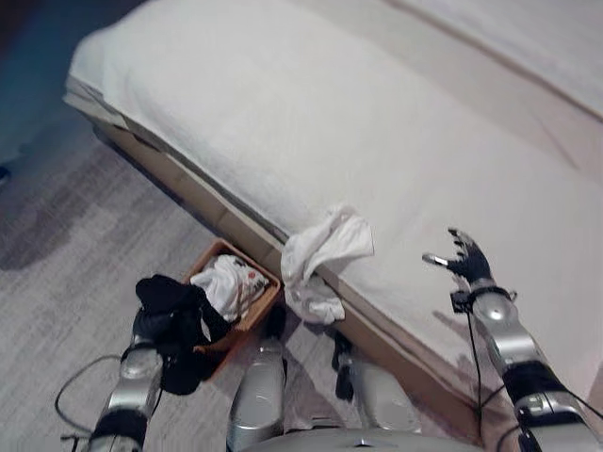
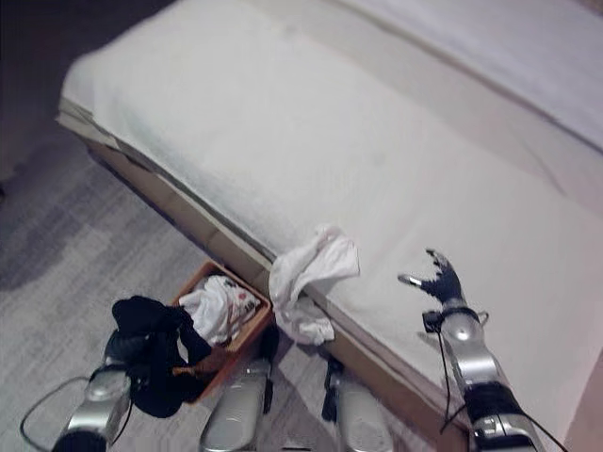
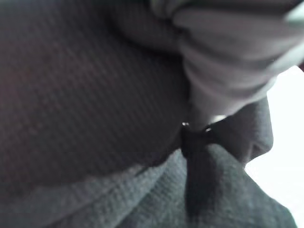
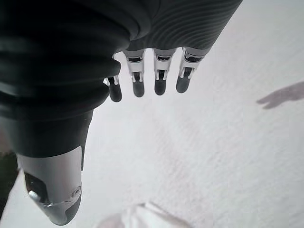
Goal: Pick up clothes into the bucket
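On the floor beside the bed stands an orange-brown bucket [image 1: 260, 311] with white clothes [image 1: 229, 282] inside. My left hand [image 1: 144, 330] hovers at the bucket's near-left corner, shut on a black garment [image 1: 177, 306] that drapes over the hand and hangs toward the floor. In the left wrist view this dark cloth [image 3: 95, 118] lies right against the hand. A white garment [image 1: 322, 252] hangs over the edge of the bed, just right of the bucket. My right hand [image 1: 468, 260] floats open above the bed cover, right of that garment, its fingers [image 4: 137, 85] straight.
The bed [image 1: 283, 113] with its white cover runs diagonally from the upper left to the lower right, with a wooden frame [image 1: 188, 193] below. Grey carpet [image 1: 66, 254] lies to the left of the bucket.
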